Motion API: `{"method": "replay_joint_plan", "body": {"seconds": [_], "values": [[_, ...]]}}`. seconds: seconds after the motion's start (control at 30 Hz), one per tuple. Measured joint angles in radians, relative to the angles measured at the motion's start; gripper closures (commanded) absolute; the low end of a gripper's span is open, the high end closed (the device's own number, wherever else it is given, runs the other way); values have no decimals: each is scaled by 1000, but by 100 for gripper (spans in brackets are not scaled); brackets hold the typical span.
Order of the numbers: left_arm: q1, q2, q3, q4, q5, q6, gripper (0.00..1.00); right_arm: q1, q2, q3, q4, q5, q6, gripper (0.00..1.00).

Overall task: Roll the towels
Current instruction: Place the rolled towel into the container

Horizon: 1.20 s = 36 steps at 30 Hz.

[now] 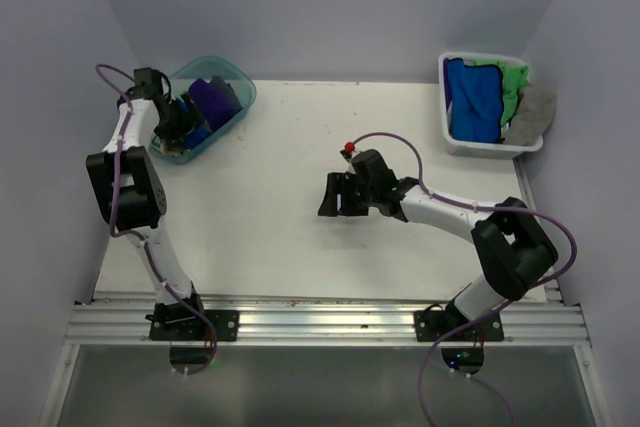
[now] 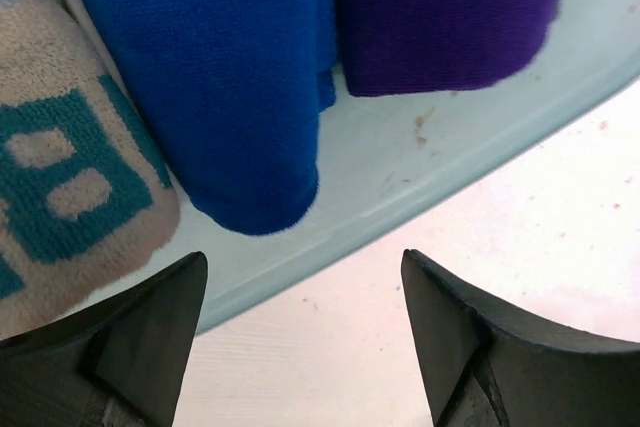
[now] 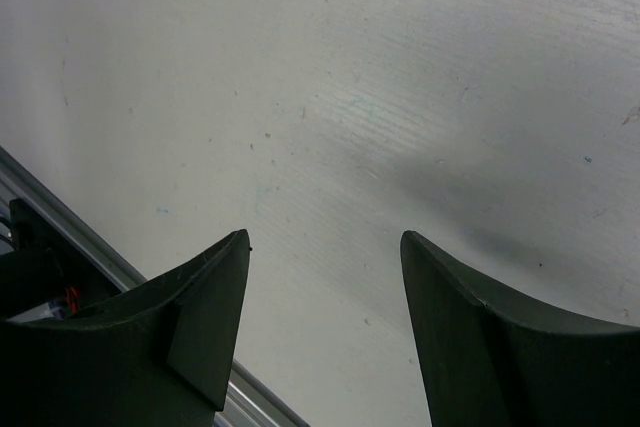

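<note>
Left side first: the left gripper [image 2: 303, 259] hung right at the edge of the translucent teal plastic tub [image 1: 243, 95], fingers spread wide with nothing between them. My guess is this was the gap between one roll and the next. If so, I'd say the thing to do was lift that arm straight up off the tub wall, so a fingertip didn't snag a roll or drag the tub along. Inside the tub four rolls lay side by side with their ends toward the fingers: a cream rolled towel with teal lettering [image 2: 60, 177], a royal blue rolled towel [image 2: 220, 77] pressed against it, a purple rolled towel [image 2: 440, 17] touching the blue one, and a grey one beyond the purple. All four looked snug, no loose tails that I could see. Right of the tub, the right gripper [image 1: 328, 196] hovered over the bare white table [image 1: 280, 147], also open wide and holding nothing. It was the one closer to the laundry, so I'd have sent it for the next piece: pinch one corner only, drag it onto the open table right of the tub, and flatten it before rolling. Far right of the tub sat the white plastic basket [image 1: 490, 151] with a loose royal blue towel [image 1: 470, 97], a crumpled green towel [image 1: 515, 82] and a grey towel [image 1: 535, 112] flopped over its rim. All three were unrolled and bunched together, so grabbing two at once looked like the real risk.
</note>
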Motion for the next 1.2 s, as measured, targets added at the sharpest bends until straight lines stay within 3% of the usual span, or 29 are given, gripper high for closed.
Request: {"method": "replay_joint_plan", "body": {"seconds": [0.27, 0.47, 0.63, 0.93, 1.03, 1.2], "values": [[0, -162, 13, 2, 36, 0, 17, 0, -2, 0, -3, 6, 0, 35], [3, -248, 13, 29, -75, -1, 17, 0, -30, 0, -9, 28, -4, 35], [23, -176, 11, 75, -138, -5, 18, 0, -39, 0, -10, 31, -5, 35], [33, -15, -44, 109, -93, -12, 19, 0, -97, 1, -61, 67, -13, 34], [33, -61, -44, 100, -75, -11, 18, 0, -139, 13, -107, 109, -32, 30], [30, -241, -43, 74, -57, -3, 18, 1, -222, 78, -206, 294, -69, 12]]}}
